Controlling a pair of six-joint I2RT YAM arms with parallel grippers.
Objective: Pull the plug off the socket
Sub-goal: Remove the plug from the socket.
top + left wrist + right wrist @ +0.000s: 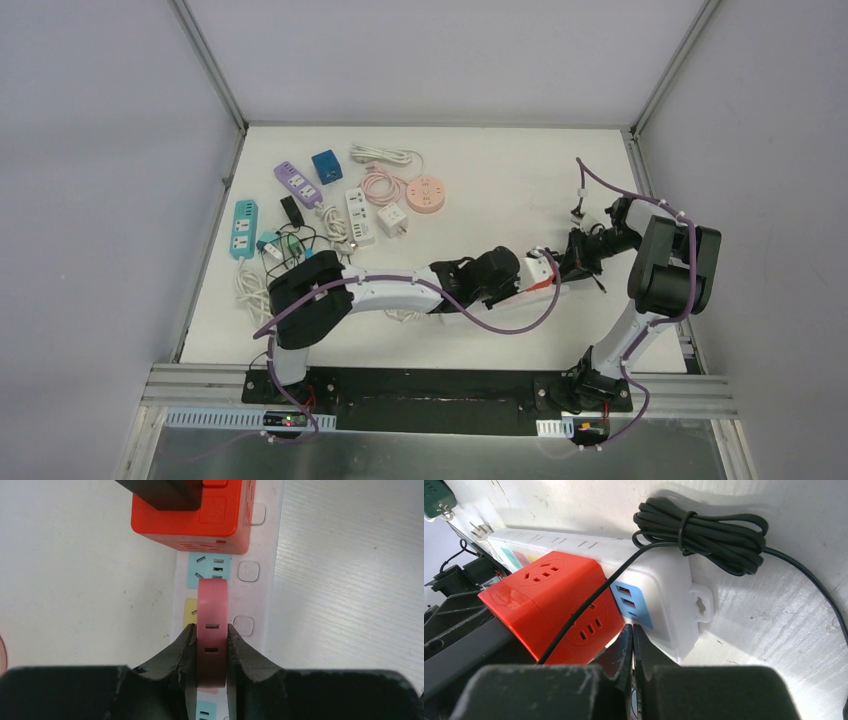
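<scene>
Two fingers (186,650) of the left gripper (211,632) clamp the pink plug (212,597), which stands on the white strip (255,600) (seated or lifted, I cannot tell). A red cube (187,527) sits just beyond. The right gripper (632,635), pinched on nothing, rests beside the cube at the strip's end, near a coiled cord (704,530).

Two robot arms, black and white.
The left arm (390,290) and right arm (628,335) have white tubes and chunky black joints; a purple cable (497,327) runs along each, and the black fingers (174,654) look smooth and flat.
</scene>
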